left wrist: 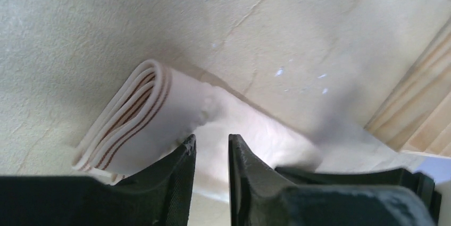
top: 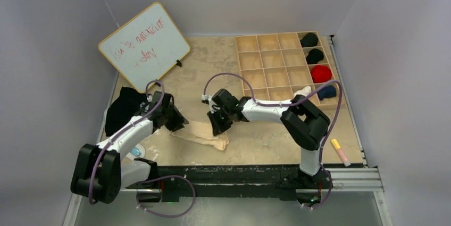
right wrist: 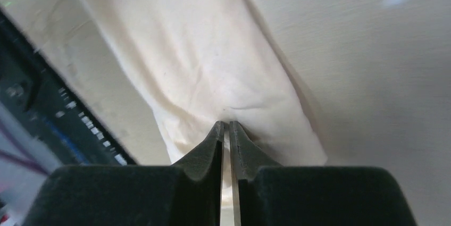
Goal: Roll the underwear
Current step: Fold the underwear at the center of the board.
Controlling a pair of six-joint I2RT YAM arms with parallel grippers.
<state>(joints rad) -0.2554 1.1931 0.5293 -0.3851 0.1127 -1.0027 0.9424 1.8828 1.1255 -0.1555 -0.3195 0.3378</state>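
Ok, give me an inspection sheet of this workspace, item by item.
Surface: beige table, mottled, with whitish flecks.
Job's things: beige underwear lying near the front edge, one end folded in layers; wooden tray with four rolled garments in its right column.
Clutter: black clothes pile, whiteboard, marker.
Grippers: right gripper pinches the underwear; left gripper at the folded end, jaws narrowly apart, grip unclear.
Cables: purple cables loop along both arms.
Surroundings: pale walls on three sides.
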